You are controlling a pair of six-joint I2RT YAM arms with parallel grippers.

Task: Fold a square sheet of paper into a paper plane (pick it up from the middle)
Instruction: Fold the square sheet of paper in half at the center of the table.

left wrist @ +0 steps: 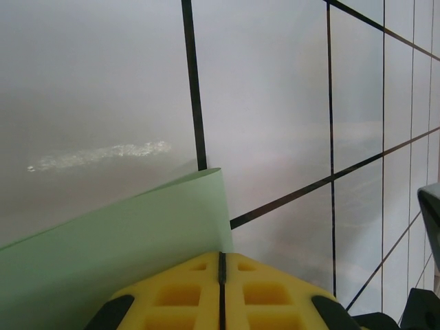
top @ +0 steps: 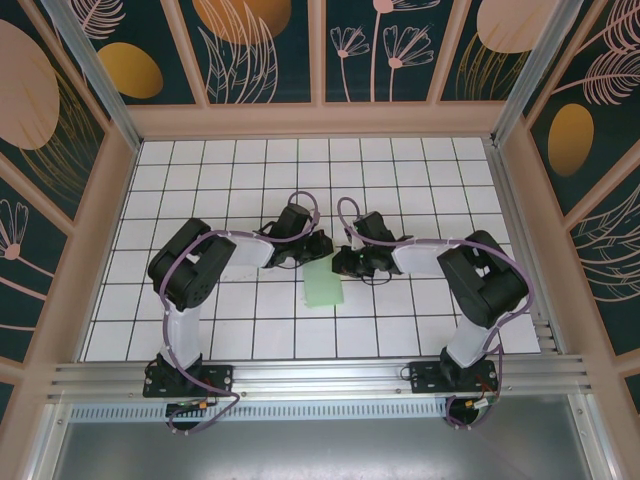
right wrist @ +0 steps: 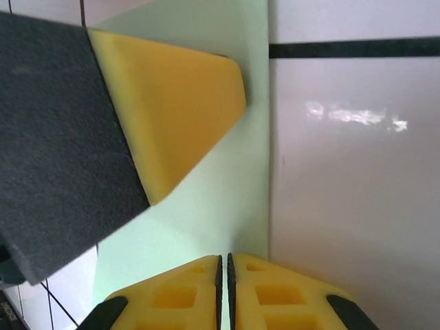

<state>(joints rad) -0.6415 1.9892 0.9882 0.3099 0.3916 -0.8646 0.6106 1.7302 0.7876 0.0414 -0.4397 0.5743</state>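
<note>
The pale mint-green sheet of paper lies flat on the white grid table as a narrow rectangle about one tile wide; it is not a dart-shaped plane. My left gripper is shut, its yellow tips down at the sheet's far corner, with the paper spreading left of them. My right gripper is slightly open, its tips resting on the paper near its right edge. In the right wrist view the left gripper's yellow finger lies on the same sheet just ahead.
The table is walled by a wooden frame with patterned panels. An aluminium rail runs along the near edge by both arm bases. The two grippers sit close together at the table's middle.
</note>
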